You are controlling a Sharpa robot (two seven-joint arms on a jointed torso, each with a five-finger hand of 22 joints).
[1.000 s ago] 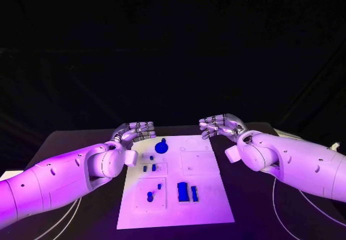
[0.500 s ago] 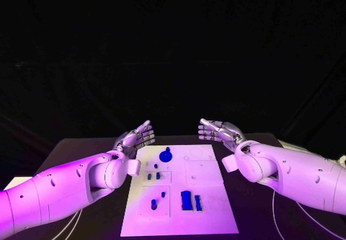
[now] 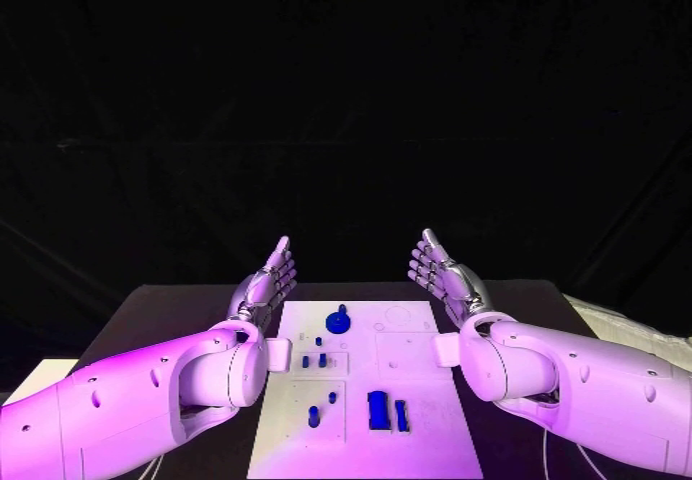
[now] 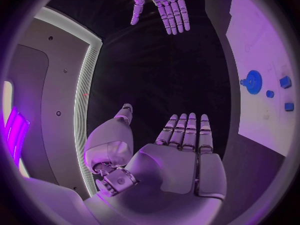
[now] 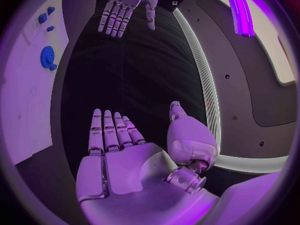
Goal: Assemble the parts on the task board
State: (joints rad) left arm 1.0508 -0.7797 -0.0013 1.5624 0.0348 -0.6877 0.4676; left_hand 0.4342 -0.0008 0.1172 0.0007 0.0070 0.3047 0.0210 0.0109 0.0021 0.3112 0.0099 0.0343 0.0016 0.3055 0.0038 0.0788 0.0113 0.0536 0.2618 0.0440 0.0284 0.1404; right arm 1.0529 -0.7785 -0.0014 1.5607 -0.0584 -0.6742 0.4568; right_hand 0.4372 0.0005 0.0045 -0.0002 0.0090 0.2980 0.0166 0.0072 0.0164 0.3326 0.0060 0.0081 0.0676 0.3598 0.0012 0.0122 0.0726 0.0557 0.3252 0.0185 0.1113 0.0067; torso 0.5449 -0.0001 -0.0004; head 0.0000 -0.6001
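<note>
The white task board (image 3: 411, 370) lies in the middle of the black table, between my two arms. A round blue gear (image 3: 339, 322) sits near its far end, small blue pieces (image 3: 313, 362) lie left of centre, and two upright blue blocks (image 3: 378, 409) stand at the near end. My left hand (image 3: 267, 280) is raised above the board's far left corner, fingers straight and apart, holding nothing. My right hand (image 3: 438, 275) is raised above the far right corner, flat and empty too. In the left wrist view my left hand (image 4: 181, 155) faces my right hand (image 4: 161, 5), with the gear (image 4: 252, 81) beside.
The black table (image 3: 159, 310) reaches past the board on both sides. Cables (image 3: 570, 462) trail near the front right. In the right wrist view my right hand (image 5: 119, 150) is flat, my left hand (image 5: 125, 7) opposite it, and the gear (image 5: 47, 57) lies on the board (image 5: 25, 105).
Both hands have risen higher above the table and uncurled from bent fingers to flat, upright palms. The camera has tilted, so the board sits lower in the picture.
</note>
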